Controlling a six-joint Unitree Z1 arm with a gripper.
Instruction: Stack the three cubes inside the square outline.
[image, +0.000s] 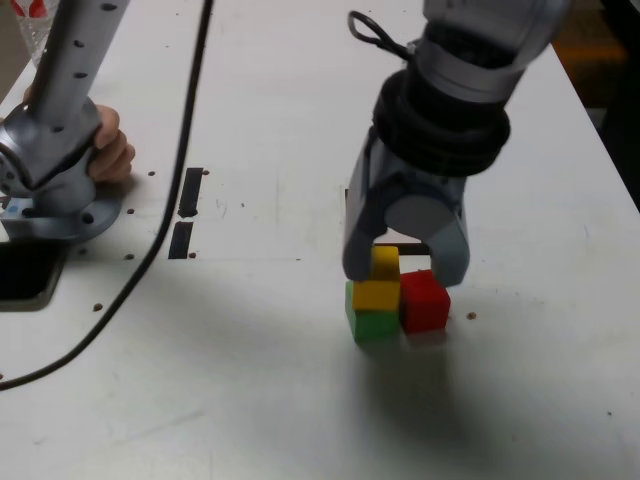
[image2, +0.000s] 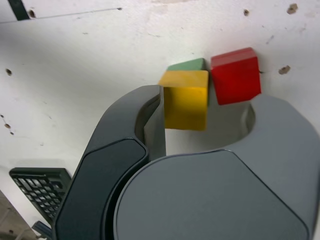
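- Three cubes sit clustered under the gripper (image: 405, 262): the yellow cube (image: 377, 293) rests on the green cube (image: 374, 322), and the red cube (image: 425, 300) stands on the table (image: 300, 400), touching the green one on the exterior view's right.
- Jaws stand partly apart above the yellow cube; one finger (image2: 155, 125) hangs above its edge, the other looks clear of it, so it appears free, not clamped.
- Square outline: only a dark strip shows just behind the green cube, mostly hidden by the gripper; whether the stack sits inside it I cannot tell.
- Likely light, rigid, smooth-faced blocks; the red one should be pinched on two opposite flat sides, near mid-height, squarely, since a skewed grip could twist it.
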